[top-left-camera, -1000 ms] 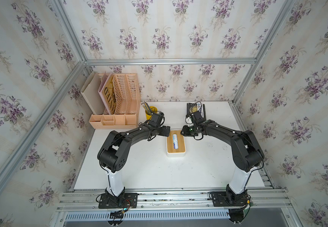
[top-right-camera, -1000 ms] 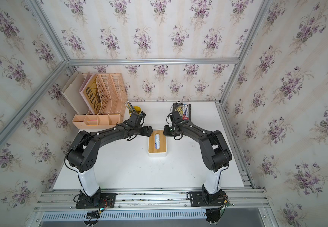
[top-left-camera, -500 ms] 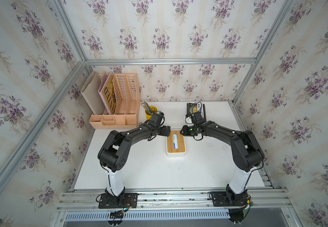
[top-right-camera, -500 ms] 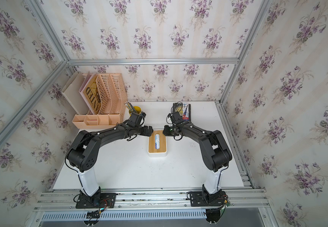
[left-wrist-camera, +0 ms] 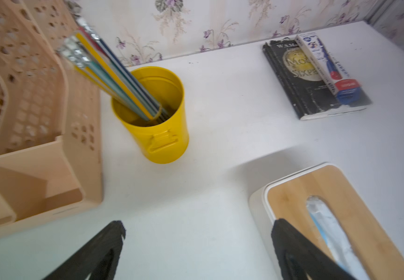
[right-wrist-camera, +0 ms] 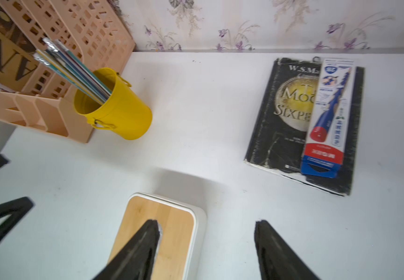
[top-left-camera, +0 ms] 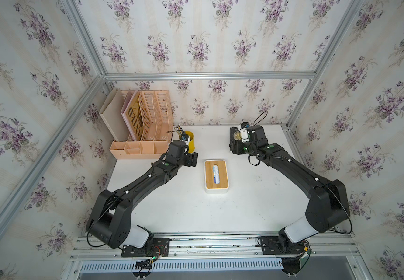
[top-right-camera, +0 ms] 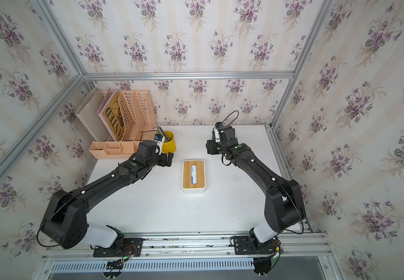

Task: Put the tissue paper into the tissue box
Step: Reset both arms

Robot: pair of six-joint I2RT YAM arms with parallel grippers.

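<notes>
The tissue box [top-left-camera: 222,169] [top-right-camera: 199,174] stands mid-table, a white tub with its bamboo lid on. The tissue paper [top-left-camera: 215,174] [top-right-camera: 193,174] lies inside and shows light blue and white through the lid's slot, as in the left wrist view [left-wrist-camera: 329,223]. My left gripper [top-left-camera: 194,159] [left-wrist-camera: 198,225] hangs open and empty, just off the box's far left corner. Off the far right corner, farther back, my right gripper [top-left-camera: 233,148] [right-wrist-camera: 207,223] is open and holds nothing; one finger overlaps the lid [right-wrist-camera: 171,218] in its wrist view.
A yellow pencil cup [top-left-camera: 188,140] [left-wrist-camera: 157,121] stands behind the left gripper, beside a peach desk organizer [top-left-camera: 145,126]. A black book [right-wrist-camera: 288,116] with a red-blue-white card packet [right-wrist-camera: 329,116] on it lies at the back, under the right wrist.
The right gripper has opened wide and drawn back from the box's far right corner toward the book. The left gripper has edged slightly left, staying open.
</notes>
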